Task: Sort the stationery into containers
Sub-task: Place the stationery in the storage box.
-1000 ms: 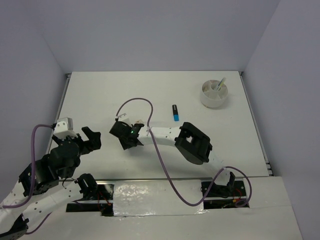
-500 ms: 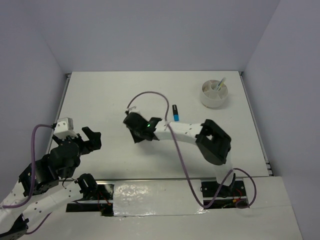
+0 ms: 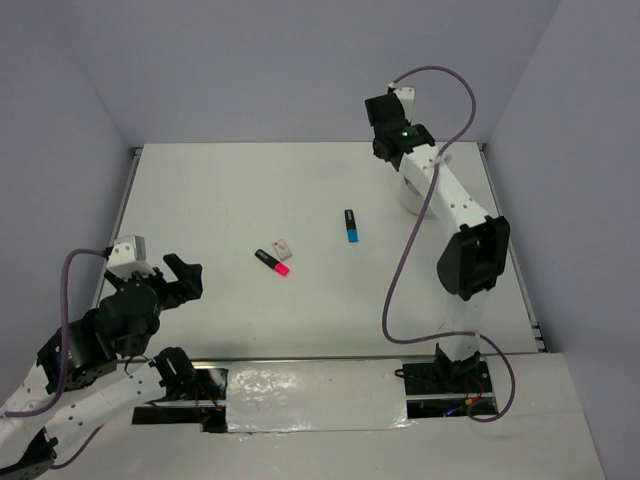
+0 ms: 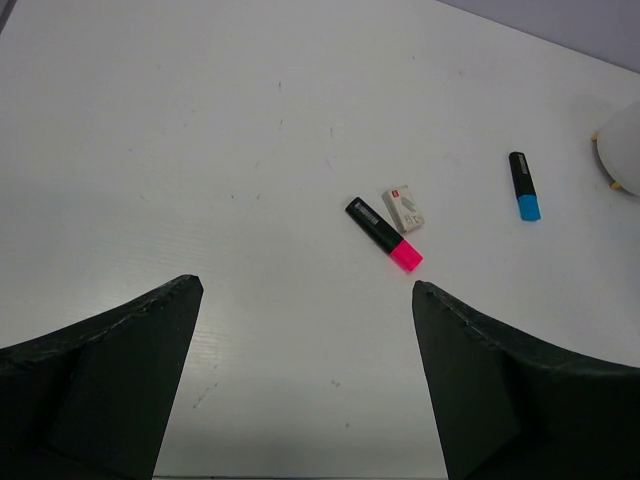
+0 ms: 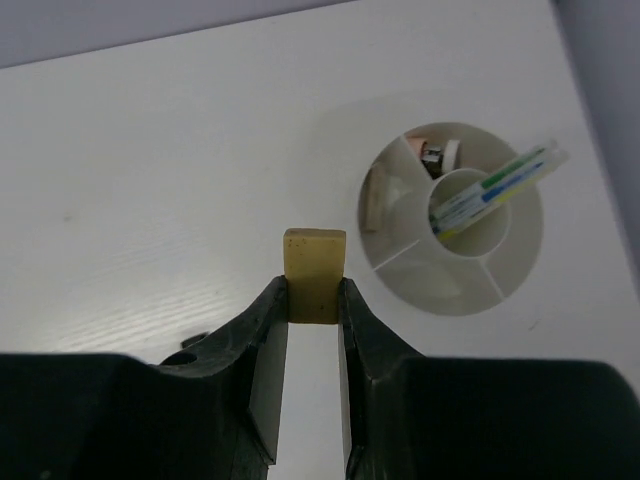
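The right hand point(image 5: 314, 292) is clamped on a tan eraser point(image 5: 314, 258), which it holds above the bench point(image 5: 150, 200), just short of the divided white bowl point(image 5: 440, 285). From the wrist camera, the bowl lies ahead and to the right. Small erasers sit in its far compartment and pens point(image 5: 490, 185) in the centre cup. The left hand point(image 4: 305, 288) hovers well apart, its fingers wide open.

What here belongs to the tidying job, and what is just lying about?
Part of the job:
- tan eraser, pinched in the right gripper
- pink-and-black highlighter
- white eraser beside it
- blue-and-black highlighter
- divided white bowl, with pens in its middle

Just there:
- purple cable
- table
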You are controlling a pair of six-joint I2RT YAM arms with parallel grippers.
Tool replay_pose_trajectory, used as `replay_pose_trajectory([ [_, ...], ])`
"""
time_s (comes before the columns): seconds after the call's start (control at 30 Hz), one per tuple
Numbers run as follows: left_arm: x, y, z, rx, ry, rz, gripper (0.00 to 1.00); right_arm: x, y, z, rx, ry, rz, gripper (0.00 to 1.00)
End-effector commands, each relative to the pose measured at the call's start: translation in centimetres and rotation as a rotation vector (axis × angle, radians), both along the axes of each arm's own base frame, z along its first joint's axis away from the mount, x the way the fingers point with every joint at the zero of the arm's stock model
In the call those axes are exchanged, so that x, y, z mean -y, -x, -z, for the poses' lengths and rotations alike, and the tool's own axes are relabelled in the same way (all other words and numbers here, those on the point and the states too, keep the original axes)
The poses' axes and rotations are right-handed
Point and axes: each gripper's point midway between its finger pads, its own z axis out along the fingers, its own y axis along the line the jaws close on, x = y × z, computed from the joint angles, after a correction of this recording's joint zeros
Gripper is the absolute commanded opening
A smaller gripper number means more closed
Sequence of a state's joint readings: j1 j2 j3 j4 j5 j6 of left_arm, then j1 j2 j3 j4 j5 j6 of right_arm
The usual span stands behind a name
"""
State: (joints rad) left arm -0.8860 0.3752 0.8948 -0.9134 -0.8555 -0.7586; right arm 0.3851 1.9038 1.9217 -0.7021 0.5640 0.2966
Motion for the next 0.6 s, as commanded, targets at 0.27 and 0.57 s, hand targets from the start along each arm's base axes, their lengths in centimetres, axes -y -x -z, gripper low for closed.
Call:
replay_pose_trajectory([
  [0.27, 0.9, -0.2, -1.3, 0.043, 0.015, 0.055, 0.99, 8.1, -2.9, 3.6, -0.165, 0.309, 0.199, 0.15],
  [0.57, 1.9, -0.7, -1.0, 0.020, -0.020, 0.086, 0.99, 10.2, -2.7, 7.0, -0.231, 0.342, 0.229, 0.22],
])
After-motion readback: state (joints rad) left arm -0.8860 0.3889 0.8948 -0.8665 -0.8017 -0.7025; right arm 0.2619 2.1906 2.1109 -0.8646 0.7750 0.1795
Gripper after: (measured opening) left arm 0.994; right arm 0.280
